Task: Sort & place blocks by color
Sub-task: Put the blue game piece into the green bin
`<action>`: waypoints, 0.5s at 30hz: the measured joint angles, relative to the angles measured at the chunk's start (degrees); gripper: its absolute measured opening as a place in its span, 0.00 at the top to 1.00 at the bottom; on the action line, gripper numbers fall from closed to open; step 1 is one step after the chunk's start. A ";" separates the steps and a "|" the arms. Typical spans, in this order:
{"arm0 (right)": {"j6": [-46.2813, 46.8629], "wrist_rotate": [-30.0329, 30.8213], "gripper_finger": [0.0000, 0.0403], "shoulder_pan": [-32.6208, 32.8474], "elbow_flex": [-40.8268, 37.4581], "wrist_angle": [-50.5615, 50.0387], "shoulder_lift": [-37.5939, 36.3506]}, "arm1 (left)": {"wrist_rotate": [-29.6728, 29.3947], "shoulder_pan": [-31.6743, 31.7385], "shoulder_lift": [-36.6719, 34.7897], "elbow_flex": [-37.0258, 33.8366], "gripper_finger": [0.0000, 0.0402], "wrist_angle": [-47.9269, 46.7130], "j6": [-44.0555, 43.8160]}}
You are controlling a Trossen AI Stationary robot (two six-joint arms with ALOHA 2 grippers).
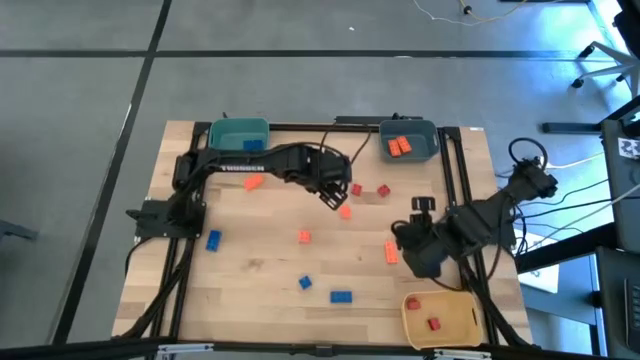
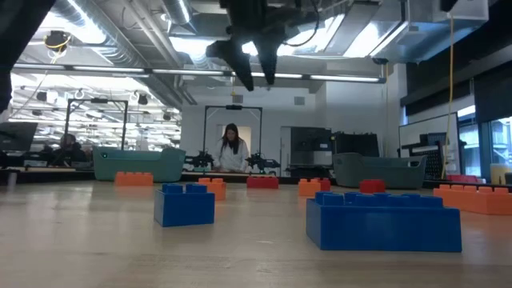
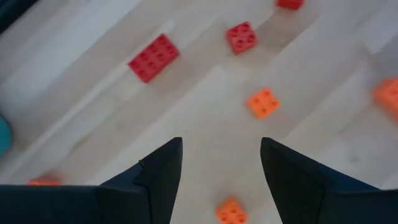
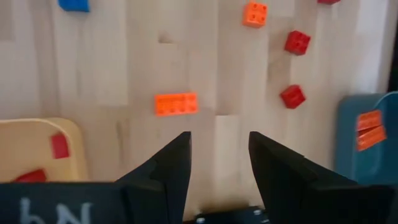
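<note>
Blue, orange and red blocks lie scattered flat on the wooden table. My left gripper (image 1: 333, 197) (image 3: 221, 162) hangs open above the table's middle (image 2: 256, 70). A small orange block (image 3: 231, 211) (image 1: 345, 212) lies on the table below it, in line with the gap between its fingers. Two red blocks (image 1: 357, 189) (image 1: 383, 191) lie just beyond. My right gripper (image 1: 408, 243) (image 4: 219, 149) is open near the table's right side. An orange rectangular block (image 4: 176, 104) (image 1: 391, 252) lies just ahead of its fingertips.
Teal bin (image 1: 240, 135) at the far edge. Grey-blue bin (image 1: 425, 130) at far right holds orange blocks (image 1: 398, 147). Yellow bin (image 1: 455, 318) at near right holds two red blocks (image 1: 433, 323). Blue blocks (image 1: 341, 296) (image 1: 213, 239) lie toward the near and left sides. A person stands in the room beyond (image 2: 233, 148).
</note>
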 joint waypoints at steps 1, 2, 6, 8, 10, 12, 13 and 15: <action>-1.44 0.01 0.60 -1.02 0.00 0.03 0.00 | 0.42 0.74 0.00 0.00 0.48 -0.37 1.05; -2.69 0.01 0.60 -2.05 0.00 0.03 0.00 | 0.76 1.47 0.00 0.00 0.48 -0.81 2.27; -5.45 -0.03 0.60 -6.94 0.00 0.40 0.00 | 2.09 4.94 0.00 0.00 0.48 -3.32 8.90; -6.34 -0.03 0.60 -9.88 0.00 1.67 0.00 | 1.73 6.82 0.00 0.00 0.48 -4.24 12.29; -6.60 -0.04 0.60 -12.82 0.00 3.08 0.00 | 1.95 8.76 0.00 0.00 0.48 -4.39 16.15; -6.61 -0.11 0.60 -15.72 0.00 4.42 0.00 | 3.62 10.57 0.00 0.00 0.48 -4.76 20.30; -6.62 -0.25 0.60 -17.21 0.00 4.96 0.00 | 5.15 11.33 0.00 0.00 0.48 -5.54 22.52; -6.30 -1.59 0.60 -20.21 0.00 5.74 0.00 | 8.50 12.35 0.00 0.00 0.48 -8.33 26.04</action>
